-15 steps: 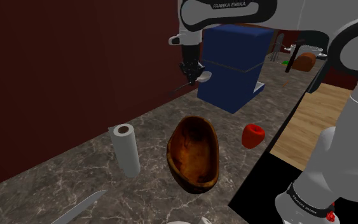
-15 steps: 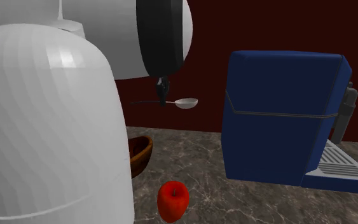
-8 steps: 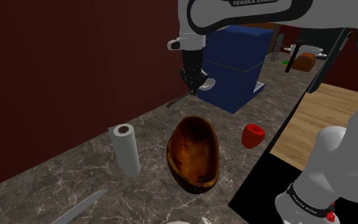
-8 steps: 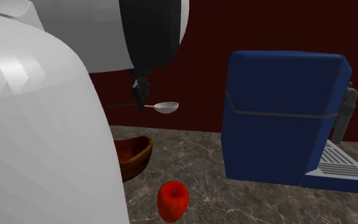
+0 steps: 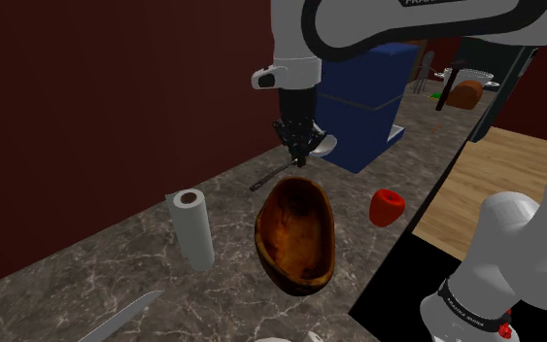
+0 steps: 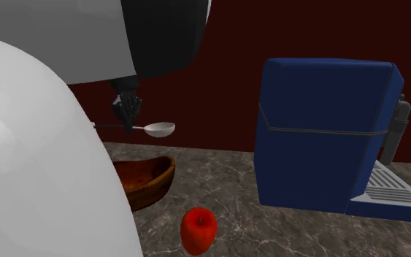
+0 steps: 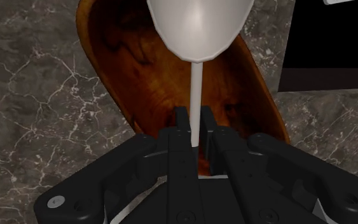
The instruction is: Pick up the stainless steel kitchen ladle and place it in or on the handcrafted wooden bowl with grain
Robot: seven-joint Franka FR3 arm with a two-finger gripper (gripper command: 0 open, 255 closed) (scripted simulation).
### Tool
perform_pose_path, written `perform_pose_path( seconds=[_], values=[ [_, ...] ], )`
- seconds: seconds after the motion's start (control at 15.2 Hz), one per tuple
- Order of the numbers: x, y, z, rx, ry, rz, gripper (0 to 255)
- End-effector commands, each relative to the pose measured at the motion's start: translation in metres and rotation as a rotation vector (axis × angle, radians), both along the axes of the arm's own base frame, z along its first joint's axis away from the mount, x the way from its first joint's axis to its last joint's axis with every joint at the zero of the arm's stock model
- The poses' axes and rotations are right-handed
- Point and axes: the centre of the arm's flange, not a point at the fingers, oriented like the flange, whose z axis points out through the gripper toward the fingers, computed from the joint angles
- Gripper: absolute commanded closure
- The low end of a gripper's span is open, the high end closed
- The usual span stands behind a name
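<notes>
**We hold the ladle over the wooden bowl, ready to lower it**

Shoulder view, upper centre: the gripper (image 5: 298, 148) clamps the ladle (image 5: 273, 177) by its thin handle, above the far end of the wooden bowl (image 5: 261, 219); we would centre it first. Second exterior view, left of centre: the ladle's pale grey cup sits level. Wrist view: the smooth cup hangs over the bowl's grained hollow; we would release low.

Place: a home kitchen is showing here.
Evidence: a marbled worktop (image 5: 86, 267) is carrying a blue coffee machine (image 6: 328, 131), a paper-towel roll (image 5: 193, 233), a red apple (image 6: 198, 228) and a knife (image 5: 120, 319).
</notes>
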Motion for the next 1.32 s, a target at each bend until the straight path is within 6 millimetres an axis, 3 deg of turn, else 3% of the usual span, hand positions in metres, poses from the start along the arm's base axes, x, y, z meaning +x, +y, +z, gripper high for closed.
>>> perform_pose_path(
  seconds=[0.0,0.13,1.25],
  values=[
    [-0.019,0.018,0.002,-0.001,0.0,-0.002,255],
    [-0.033,0.032,0.003,-0.001,0.0,-0.002,255],
    [-0.033,0.032,-0.081,-0.001,0.0,-0.002,255]
  ],
)
